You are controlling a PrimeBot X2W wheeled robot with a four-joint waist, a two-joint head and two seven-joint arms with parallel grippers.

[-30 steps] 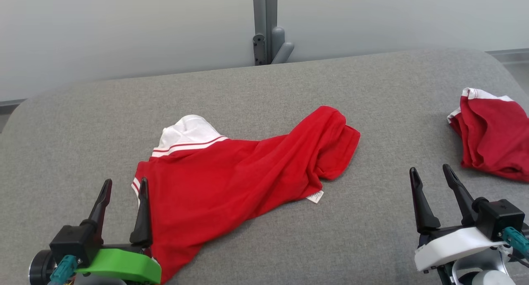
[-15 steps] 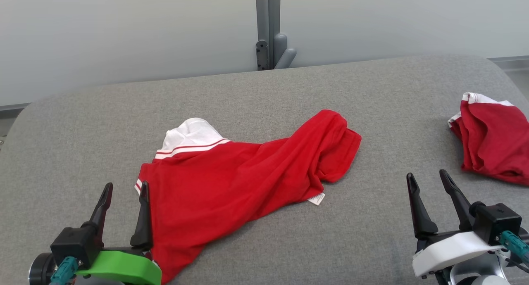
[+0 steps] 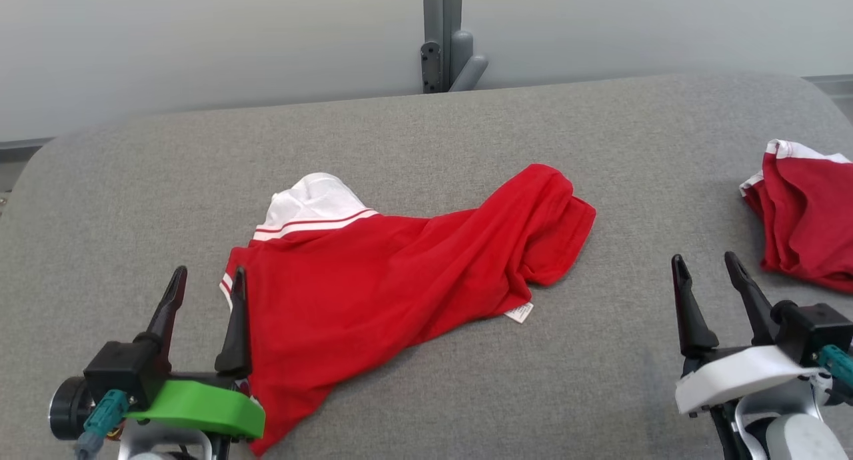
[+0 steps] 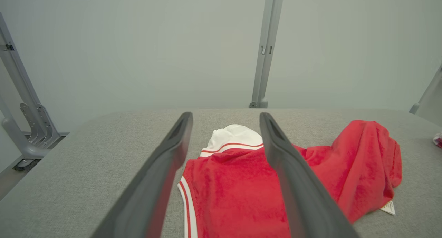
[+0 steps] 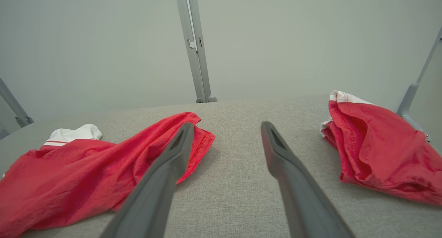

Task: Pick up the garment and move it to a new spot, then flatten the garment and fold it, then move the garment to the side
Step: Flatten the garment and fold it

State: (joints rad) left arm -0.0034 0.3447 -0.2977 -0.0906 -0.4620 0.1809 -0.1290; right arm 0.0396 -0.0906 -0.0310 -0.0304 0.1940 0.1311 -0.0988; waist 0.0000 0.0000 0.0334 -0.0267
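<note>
A crumpled red garment [image 3: 386, 280] with a white striped collar lies in the middle of the grey table [image 3: 466, 133]; it also appears as the garment [image 4: 241, 182] in the left wrist view and the garment [image 5: 79, 172] at the left of the right wrist view. My left gripper [image 3: 208, 277] stands open at the lower left, its right finger beside the garment's left sleeve edge, nothing between the fingers. My right gripper [image 3: 706, 263] stands open at the lower right over bare table, well apart from the garment.
A second red and white garment [image 3: 810, 223], bunched up, lies at the table's right edge, seen as the second garment [image 5: 376, 151] in the right wrist view. A grey post [image 3: 443, 33] stands behind the table's far edge. The table's corners are rounded.
The whole head picture has shifted slightly, so the camera moved. Both grippers stay open and the garment lies as before.
</note>
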